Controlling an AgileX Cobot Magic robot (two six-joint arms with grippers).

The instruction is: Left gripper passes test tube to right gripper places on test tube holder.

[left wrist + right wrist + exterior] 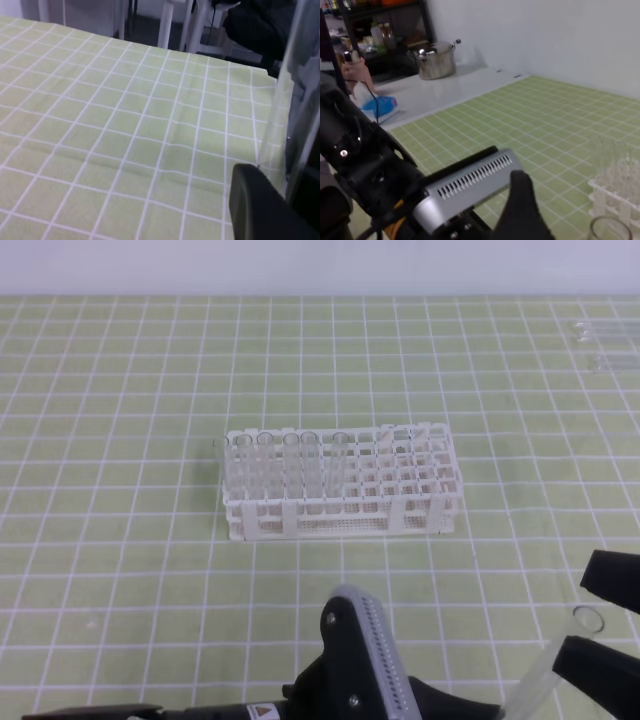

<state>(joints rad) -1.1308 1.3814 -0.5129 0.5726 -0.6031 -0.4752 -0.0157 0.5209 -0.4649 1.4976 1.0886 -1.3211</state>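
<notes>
A green desk [120, 540] with a white grid pattern fills the high view. At the bottom edge, left of centre, the left gripper [515, 702] reaches rightward from its black wrist with a pale grey ribbed cap; its fingertips are hidden low in the frame, and its wrist view shows one black finger [260, 205] beside the glass, so it appears to grasp the base of the test tube, though whether the hold is firm or loosening cannot be told. In the middle of the desk, well apart from both arms, stands the test tube holder [340, 502], a white lattice rack on legs, with several other clear tubes [290, 465] upright in its left half and its right half unfilled. To the right, the test tube [555, 665] leans up and rightward near the bottom right corner, its open mouth at the top. It is slim, colourless and see-through, with the grid visible through it. The right gripper [608, 625] sits at the far right edge with its black fingers spread wide, one above and one below the tube's upper end, not yet closed on it. To do this handover well, the right gripper should probably close squarely on the upper glass before the left lets go, keeping the tube's tilt steady so it does not slip. More clear tubes [605, 335] lie at the far right corner.
</notes>
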